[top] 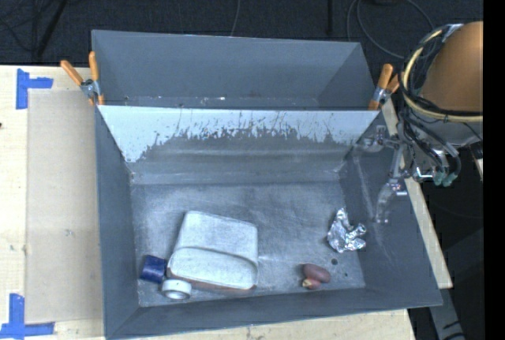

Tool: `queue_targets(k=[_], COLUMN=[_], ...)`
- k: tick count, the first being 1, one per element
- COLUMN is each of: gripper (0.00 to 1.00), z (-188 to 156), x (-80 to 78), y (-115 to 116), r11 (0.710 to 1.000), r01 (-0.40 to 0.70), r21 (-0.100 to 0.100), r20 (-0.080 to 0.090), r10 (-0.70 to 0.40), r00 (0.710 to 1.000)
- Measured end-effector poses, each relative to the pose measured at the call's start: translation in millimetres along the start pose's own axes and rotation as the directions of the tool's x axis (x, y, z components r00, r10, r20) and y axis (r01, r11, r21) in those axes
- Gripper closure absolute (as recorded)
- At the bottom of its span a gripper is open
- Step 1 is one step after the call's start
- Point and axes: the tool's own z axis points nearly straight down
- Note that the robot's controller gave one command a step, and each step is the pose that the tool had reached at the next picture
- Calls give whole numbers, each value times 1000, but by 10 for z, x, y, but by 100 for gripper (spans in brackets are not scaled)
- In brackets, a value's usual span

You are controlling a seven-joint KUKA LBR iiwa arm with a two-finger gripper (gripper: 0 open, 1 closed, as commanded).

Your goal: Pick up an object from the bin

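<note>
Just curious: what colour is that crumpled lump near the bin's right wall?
The lump is shiny silver, like foil; camera view shows it best.

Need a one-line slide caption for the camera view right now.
Gripper at right wall of bin, near crumpled foil; white container and small reddish lump lie near the front.
</note>
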Motion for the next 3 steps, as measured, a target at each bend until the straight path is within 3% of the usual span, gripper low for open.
queue_targets(k=[1, 2, 3], gripper=[0, 100, 100], z=[1565, 1514, 392], x=[363, 333, 278], y=[-230, -237, -101], r11=[974, 972, 974], r01=[225, 233, 225], r21=[0, 7, 6], r20=[12, 17, 16], r10=[-225, -233, -225], r00=[974, 972, 974])
